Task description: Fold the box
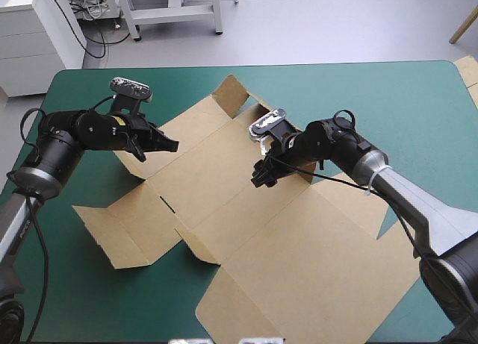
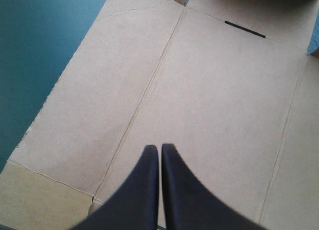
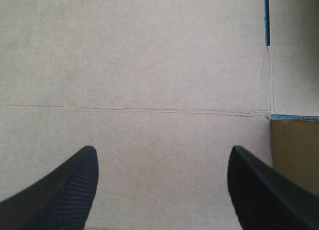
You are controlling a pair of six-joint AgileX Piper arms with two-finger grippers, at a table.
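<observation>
The brown box (image 1: 254, 239) lay flat in the middle of the teal-green cover (image 1: 388, 105). Above it the left gripper (image 2: 159, 147) had its fingers together; the right gripper (image 3: 162, 152) stood wide apart.

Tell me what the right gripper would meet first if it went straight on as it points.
Probably the box: the right gripper, fingers open, points down at its flat brown board; the gap is unclear.

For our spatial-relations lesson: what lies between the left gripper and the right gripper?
Only bare board of the box lies between the left gripper and the right gripper; nothing rests on it. The high view shows this.
</observation>
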